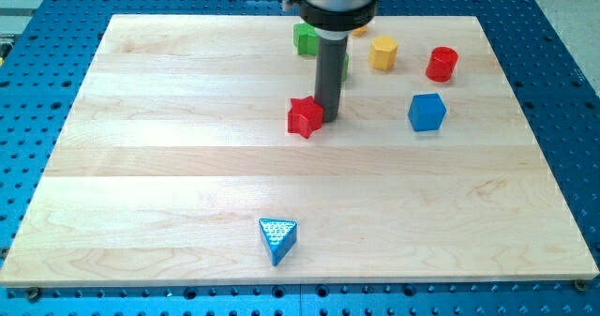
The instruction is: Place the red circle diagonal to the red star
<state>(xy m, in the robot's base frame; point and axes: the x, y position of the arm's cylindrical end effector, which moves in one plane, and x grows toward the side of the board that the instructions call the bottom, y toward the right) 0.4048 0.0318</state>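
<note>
The red circle [442, 64], a short smooth cylinder, sits near the pale wooden board's [169, 166] top right. The red star [304, 116] lies mid-board, touching my tip [328, 117] at its right. I carry no pincer, only a dark rod. Between them: a yellow hexagon [382, 52], a blue cube [427, 112]. Green blocks [305, 38] hide behind my rod. A dimpled blue triangle [277, 239] rests near the bottom.

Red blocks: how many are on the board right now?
2. The red star sits near the board's middle, touching my tip on the view's right. The red circle is at upper right. The arm may hide others.
</note>
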